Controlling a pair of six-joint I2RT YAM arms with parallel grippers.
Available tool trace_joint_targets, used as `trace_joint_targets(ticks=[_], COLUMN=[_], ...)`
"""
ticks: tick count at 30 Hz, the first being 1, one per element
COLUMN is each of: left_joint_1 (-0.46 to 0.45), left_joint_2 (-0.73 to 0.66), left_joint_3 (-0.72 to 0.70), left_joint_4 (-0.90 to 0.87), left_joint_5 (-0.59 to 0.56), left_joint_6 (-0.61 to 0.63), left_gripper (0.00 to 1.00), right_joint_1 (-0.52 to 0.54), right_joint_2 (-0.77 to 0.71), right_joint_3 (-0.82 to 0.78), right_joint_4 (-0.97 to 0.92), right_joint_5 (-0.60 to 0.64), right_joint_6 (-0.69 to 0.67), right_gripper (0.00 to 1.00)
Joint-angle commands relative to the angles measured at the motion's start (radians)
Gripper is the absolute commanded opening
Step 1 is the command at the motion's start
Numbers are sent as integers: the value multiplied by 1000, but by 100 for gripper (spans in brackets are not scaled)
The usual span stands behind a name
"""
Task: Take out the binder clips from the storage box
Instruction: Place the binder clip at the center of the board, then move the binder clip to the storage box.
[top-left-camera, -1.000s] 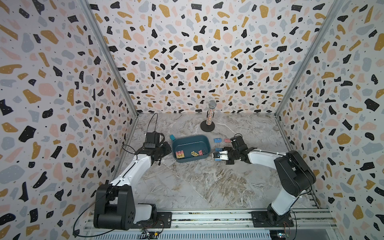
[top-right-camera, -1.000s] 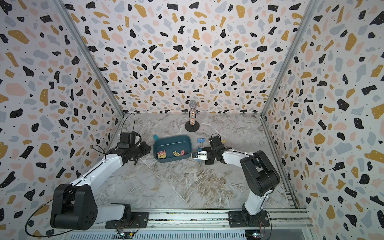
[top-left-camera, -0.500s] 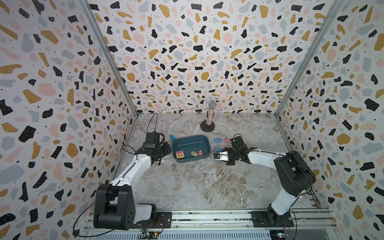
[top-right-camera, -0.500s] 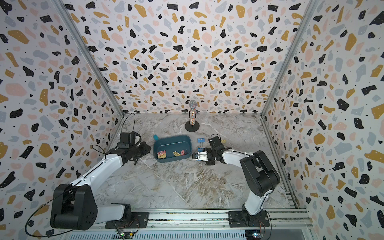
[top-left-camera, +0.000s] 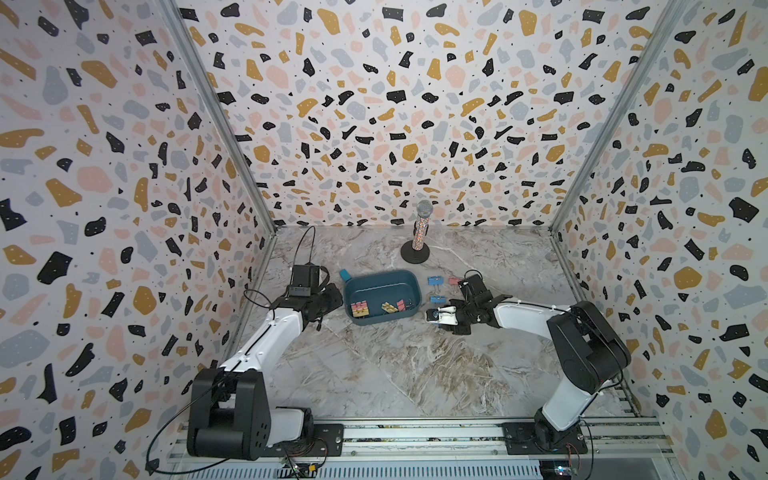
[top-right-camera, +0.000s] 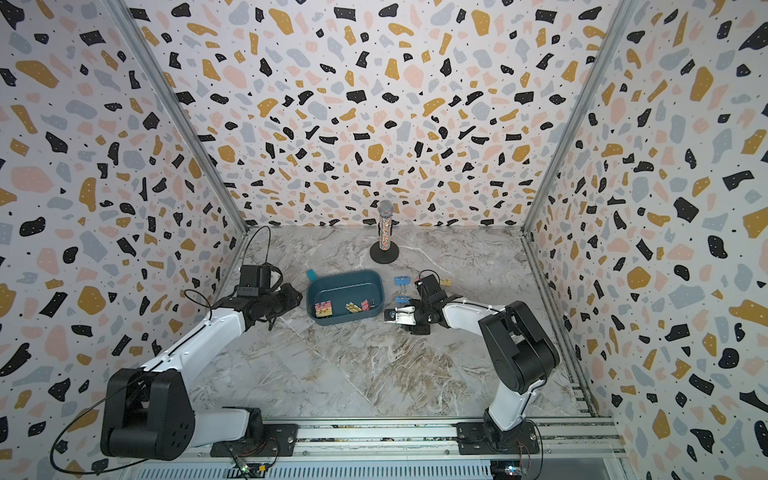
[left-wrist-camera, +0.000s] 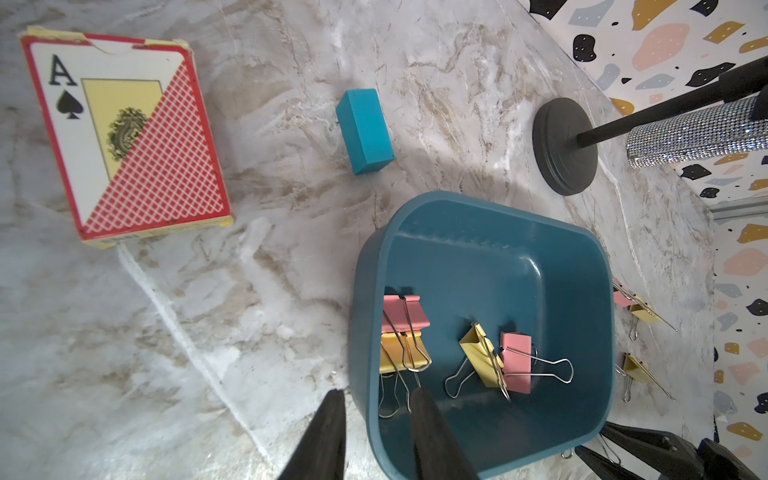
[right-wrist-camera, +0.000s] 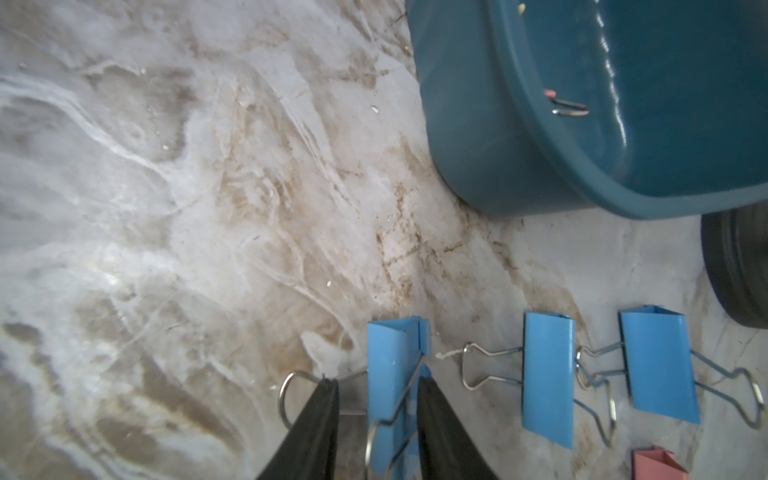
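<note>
Card box reads "A"; side print looks unreadable.

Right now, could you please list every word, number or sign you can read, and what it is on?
"A" over a black spade sign: on the playing-card box.
The small print on that box's bottom edge: too small to read.
No lettering shows on the storage box, binder clips or teal block.

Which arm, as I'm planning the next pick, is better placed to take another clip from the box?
Probably the left. The left gripper hangs part open and empty by the storage box, while the right gripper stands open around a blue clip on the table beside it.
</note>
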Motion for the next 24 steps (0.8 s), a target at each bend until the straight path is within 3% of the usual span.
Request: trace_joint_targets(ticks=[1, 14, 24], left_joint_1=[4, 2, 4], left_joint_2=[-16, -19, -12], left_joint_3=[-3, -1, 8], left_joint_4=[8, 8, 6], left_joint_5=[-5, -8, -8], left_joint_6=[5, 6, 8], left_gripper=[31, 31, 31], right_joint_1=[4, 5, 4], right_joint_2=[-38, -150, -197], right_joint_3=[22, 78, 202], right_joint_4=[-14, -46, -122], right_joint_5=[-14, -49, -153], right_joint_6=[38, 135, 275], right_gripper=[40, 47, 47])
